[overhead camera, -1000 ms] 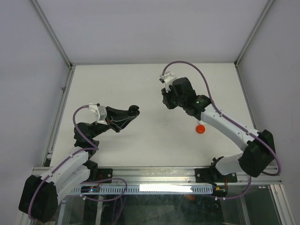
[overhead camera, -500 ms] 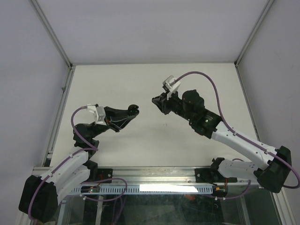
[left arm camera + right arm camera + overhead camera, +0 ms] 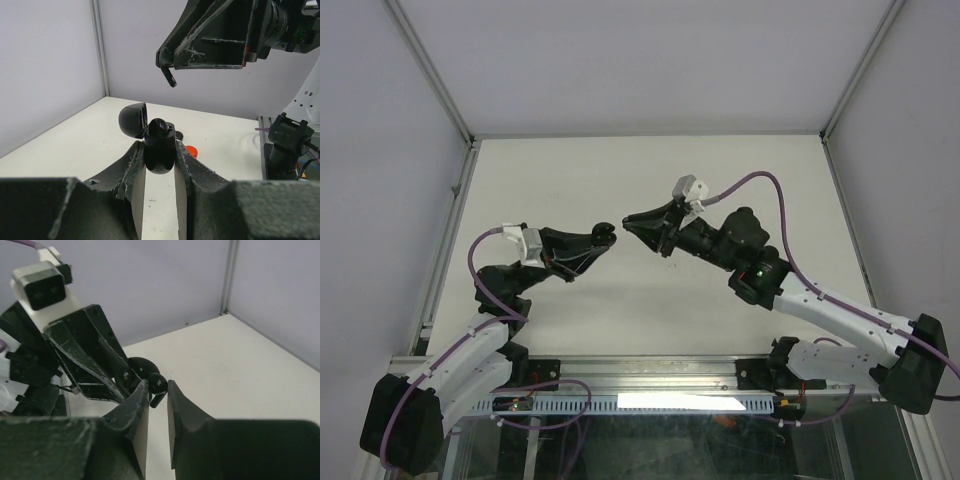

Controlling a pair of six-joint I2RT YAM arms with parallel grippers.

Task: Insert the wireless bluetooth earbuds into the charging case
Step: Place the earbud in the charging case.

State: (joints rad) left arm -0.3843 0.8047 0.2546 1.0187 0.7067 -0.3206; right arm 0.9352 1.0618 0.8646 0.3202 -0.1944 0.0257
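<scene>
Right gripper (image 3: 629,221) is pinched shut on a black earbud (image 3: 157,384), held in mid-air just right of the charging case (image 3: 160,150). The left gripper (image 3: 601,236) clamps the case by its sides w/ the lid (image 3: 133,120) flipped open; bud & case are near but apart, above the middle of the table (image 3: 570,180). Likely risks: the bud is tiny & gripped only at the tips, so a knock on the case rim could twist it or pop it out; if the stem isn't lined up w/ its well it'd jam or sit skewed; a hard push could shift the case in the left jaws. Top view gives both arms' layout, but the bud is too small to make out there. Left wrist cam alone shows the open lid, the stem poking below the right gripper & a red puck (image 3: 191,149) on the table farther off. Right wrist cam alone shows the bud seated btwn its own jaws, case just beyond
</scene>
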